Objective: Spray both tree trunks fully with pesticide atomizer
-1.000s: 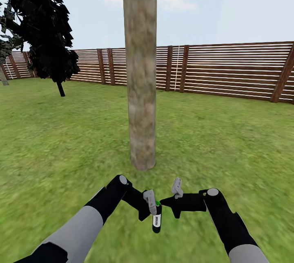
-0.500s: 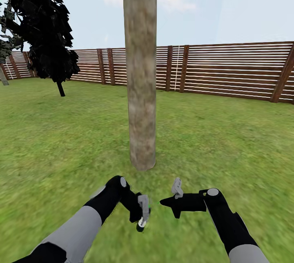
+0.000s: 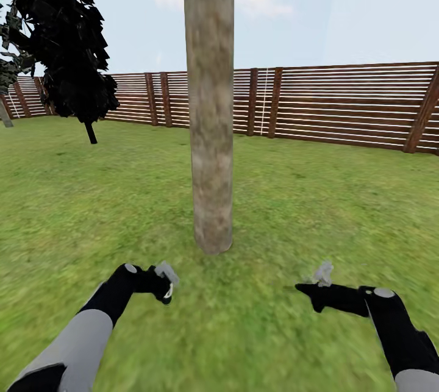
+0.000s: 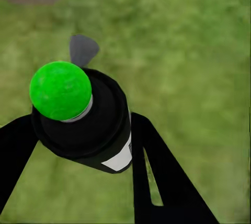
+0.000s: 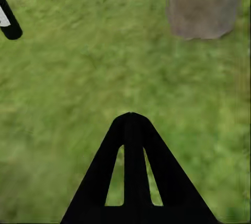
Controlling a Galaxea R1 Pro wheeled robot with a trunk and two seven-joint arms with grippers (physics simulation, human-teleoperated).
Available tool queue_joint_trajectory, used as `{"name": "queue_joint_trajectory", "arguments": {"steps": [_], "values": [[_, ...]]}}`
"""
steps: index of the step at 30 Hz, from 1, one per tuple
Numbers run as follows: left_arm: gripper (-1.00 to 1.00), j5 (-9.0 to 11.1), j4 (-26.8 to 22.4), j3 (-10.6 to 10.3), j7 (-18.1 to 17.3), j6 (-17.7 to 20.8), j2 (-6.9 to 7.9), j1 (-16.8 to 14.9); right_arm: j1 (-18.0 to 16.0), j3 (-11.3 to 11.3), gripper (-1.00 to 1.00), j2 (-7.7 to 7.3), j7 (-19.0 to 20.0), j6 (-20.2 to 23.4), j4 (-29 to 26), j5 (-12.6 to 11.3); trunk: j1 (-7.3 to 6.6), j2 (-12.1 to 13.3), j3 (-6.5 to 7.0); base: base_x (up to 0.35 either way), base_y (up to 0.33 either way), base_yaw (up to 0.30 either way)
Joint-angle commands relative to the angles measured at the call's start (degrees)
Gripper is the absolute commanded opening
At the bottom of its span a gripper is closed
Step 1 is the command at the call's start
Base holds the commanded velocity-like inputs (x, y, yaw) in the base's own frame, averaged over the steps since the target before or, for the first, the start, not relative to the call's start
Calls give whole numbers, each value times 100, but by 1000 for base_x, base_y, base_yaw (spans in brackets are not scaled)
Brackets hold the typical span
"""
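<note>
Left tool [image 3: 166, 279]: I have it clamped on the small near-black pesticide atomizer [image 4: 86, 122]; in my left wrist view a black finger [image 4: 162, 177] presses each flank of the bottle.
Atomizer detail: a round bright green cap [image 4: 60, 89] sits on its near end, a small white label [image 4: 121, 160] shows on its side, and a light grey trigger piece [image 4: 82, 49] juts beyond it toward the grass.
Atomizer from the head camera: I can make out just a dark stub with a pale fleck at the tip of my left arm, low and left of the trunk, held above the lawn.
Atomizer from the right wrist: a dark end of the bottle with a white patch [image 5: 7, 20] shows at the edge of the picture, over the grass.
Right tool [image 3: 322, 274]: its black fingers are together, tips meeting in one point in my right wrist view, holding nothing; it hangs low over the grass, right of the trunk and well apart from the left tool.
Thick grey-brown mottled tree trunk [image 3: 210, 105]: upright between and beyond my two arms, its flared base on the grass.
Blurry green grass lawn [image 3: 305, 209]: under both arms and all round the trunk.
Black conifer with a thin dark trunk [image 3: 61, 44]: far off to the left.
Brown horizontal-slat wooden fence [image 3: 341, 102]: along the back of the lawn.
</note>
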Motion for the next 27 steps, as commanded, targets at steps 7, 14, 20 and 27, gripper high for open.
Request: {"name": "queue_joint_trajectory", "arguments": {"steps": [7, 14, 20, 27], "values": [[-100, 1689, 523, 1429, 706, -505, -22, 35, 27, -4230, 100, -397, -55, -187, 119, 308, 0, 0, 0, 0, 0, 0], [-100, 2679, 1382, 1491, 2486, -1005, -34, 65, 27, -5494, 100, -27, -1773, -1684, 124, 874, 0, 0, 0, 0, 0, 0], [-100, 2832, 1410, 1459, 3558, -1023, -155, 64, 27, -5539, 100, 66, -2108, -1840, 118, 1220, 0, 0, 0, 0, 0, 0], [-100, 2822, 1404, 1450, 3613, -995, -166, 64, 27, -5548, 100, 70, -2102, -1774, 115, 1216, 0, 0, 0, 2, 0, 0]]}}
